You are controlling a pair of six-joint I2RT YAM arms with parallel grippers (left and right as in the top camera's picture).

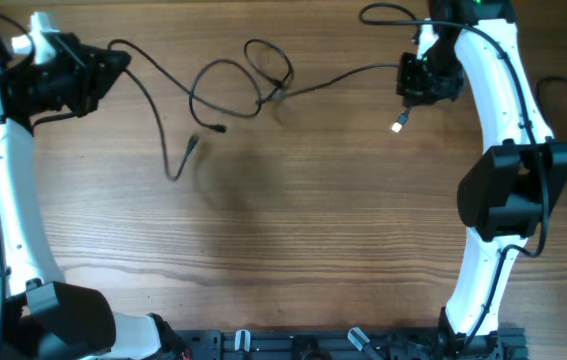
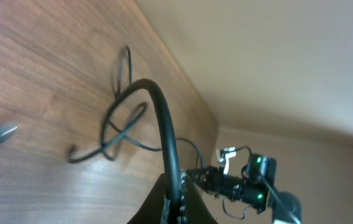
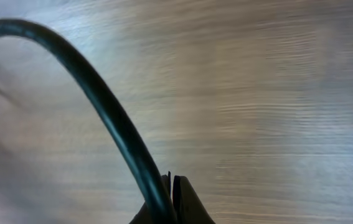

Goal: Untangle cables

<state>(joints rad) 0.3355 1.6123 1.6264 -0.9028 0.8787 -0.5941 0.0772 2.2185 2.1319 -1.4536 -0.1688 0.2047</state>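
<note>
Thin black cables (image 1: pixel 253 85) lie looped and crossed on the wooden table (image 1: pixel 293 220) at the back centre. One strand runs left to my left gripper (image 1: pixel 121 60), which is shut on it. From there the cord trails down to a loose end (image 1: pixel 176 172). Another strand runs right to my right gripper (image 1: pixel 406 80), shut on that cable, with a white plug (image 1: pixel 400 125) hanging below it. In the left wrist view the held cable (image 2: pixel 164 118) arcs up from the shut left gripper (image 2: pixel 175 202) toward the loops (image 2: pixel 117 134). The right wrist view shows the cable (image 3: pixel 101 99) leaving the shut right gripper (image 3: pixel 171 202).
A black rack (image 1: pixel 343 345) lines the table's front edge. The left arm's base (image 1: pixel 63 320) stands at the front left. At the right side rises the right arm (image 1: pixel 508 190). In the left wrist view the right arm (image 2: pixel 244 183) appears past the table's far edge.
</note>
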